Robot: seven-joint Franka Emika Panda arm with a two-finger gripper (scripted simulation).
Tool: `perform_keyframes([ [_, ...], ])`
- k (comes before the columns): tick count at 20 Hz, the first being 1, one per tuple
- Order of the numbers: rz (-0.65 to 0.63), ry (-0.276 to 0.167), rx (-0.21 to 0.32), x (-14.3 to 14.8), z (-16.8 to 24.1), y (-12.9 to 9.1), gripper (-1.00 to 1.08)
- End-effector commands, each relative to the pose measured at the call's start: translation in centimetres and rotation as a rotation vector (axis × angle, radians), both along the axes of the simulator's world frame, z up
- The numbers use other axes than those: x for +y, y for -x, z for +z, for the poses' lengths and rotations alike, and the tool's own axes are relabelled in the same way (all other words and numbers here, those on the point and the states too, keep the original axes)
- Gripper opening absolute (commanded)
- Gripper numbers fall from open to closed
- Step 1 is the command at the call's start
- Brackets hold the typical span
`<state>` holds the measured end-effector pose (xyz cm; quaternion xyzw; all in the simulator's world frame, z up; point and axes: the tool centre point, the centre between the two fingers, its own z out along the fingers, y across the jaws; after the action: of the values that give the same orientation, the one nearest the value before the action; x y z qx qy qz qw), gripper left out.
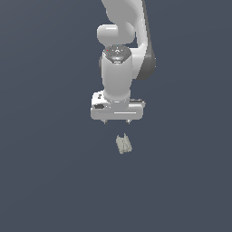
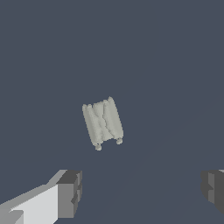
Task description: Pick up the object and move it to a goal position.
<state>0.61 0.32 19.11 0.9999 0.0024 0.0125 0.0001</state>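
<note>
The object (image 1: 123, 143) is a small pale grey-beige blocky piece with lengthwise ridges. It lies on the dark grey floor just below my white gripper (image 1: 116, 121) in the exterior view. The gripper hangs from the arm, pointing down, with its two short fingertips spread apart and nothing between them. In the wrist view the object (image 2: 103, 122) lies apart from the gripper (image 2: 142, 192), outside the gap between the two dark finger pads (image 2: 70, 192), which stand wide apart. The gripper does not touch the object.
The dark grey floor (image 1: 45, 181) spreads flat all around. The white arm (image 1: 122, 36) rises above the gripper. No goal marker shows in either view.
</note>
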Motion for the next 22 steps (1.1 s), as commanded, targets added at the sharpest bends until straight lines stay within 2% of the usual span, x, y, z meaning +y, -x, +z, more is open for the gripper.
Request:
perform_keyframes([
  [1,0.000,0.000,0.000,0.0,0.0,0.0,1.00],
  [11,-0.002,-0.024,0.043,2.6,-0.7,1.1,1.00],
  [22,0.082,-0.013,0.036,2.8,-3.3,-0.3,1.00],
])
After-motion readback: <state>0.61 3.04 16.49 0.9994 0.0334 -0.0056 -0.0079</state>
